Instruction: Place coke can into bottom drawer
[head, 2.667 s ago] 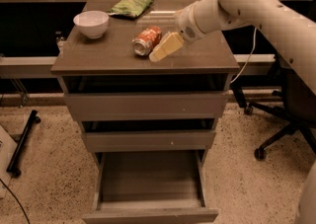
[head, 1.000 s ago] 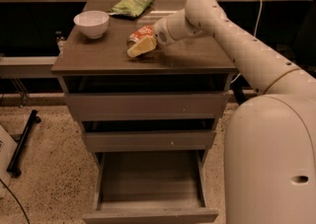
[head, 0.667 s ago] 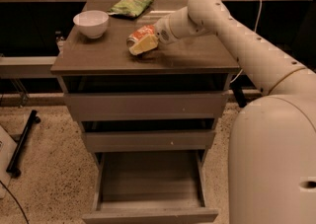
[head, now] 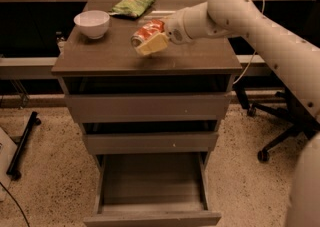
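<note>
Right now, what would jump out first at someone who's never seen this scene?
The big white arm reaches in from the right, its claw at the coke can near the middle of the cabinet top. Below, the bottom drawer stands pulled open and looks empty. A white bowl sits on the top's left side, and a green bag lies at its back edge.

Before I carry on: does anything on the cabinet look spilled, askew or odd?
Nothing spilled or damaged. Only the coke can is on its side rather than upright, against the gripper above the cabinet top. The bottom drawer is pulled open.
</note>
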You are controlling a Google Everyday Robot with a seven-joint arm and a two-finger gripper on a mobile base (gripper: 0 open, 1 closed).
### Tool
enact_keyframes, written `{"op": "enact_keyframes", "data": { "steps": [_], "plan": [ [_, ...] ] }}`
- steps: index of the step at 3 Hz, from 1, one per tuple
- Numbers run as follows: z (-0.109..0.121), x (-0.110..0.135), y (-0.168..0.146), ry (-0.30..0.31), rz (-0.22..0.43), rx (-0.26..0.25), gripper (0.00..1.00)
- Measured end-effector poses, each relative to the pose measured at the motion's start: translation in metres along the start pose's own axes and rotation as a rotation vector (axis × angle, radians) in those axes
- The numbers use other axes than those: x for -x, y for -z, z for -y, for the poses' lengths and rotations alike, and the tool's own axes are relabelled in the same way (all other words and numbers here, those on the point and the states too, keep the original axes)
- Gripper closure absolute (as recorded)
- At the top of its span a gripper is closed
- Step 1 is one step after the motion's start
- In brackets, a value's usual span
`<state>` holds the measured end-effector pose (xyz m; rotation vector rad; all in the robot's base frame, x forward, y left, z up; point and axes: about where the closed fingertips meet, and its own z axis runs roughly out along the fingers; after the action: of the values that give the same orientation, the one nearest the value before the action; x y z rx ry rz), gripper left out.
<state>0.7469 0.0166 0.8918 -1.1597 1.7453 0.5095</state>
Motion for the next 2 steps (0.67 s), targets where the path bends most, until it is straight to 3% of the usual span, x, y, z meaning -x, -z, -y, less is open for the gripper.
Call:
{"op": "enact_keyframes", "data": {
  "steps": [1, 2],
  "plan": [
    [-0.037, 0.005, 0.044, 0.036, 0.042, 0.003, 1.00],
    [-0.107, -0.015, 0.102, 0.055, 0.047, 0.043, 1.00]
  ]
}}
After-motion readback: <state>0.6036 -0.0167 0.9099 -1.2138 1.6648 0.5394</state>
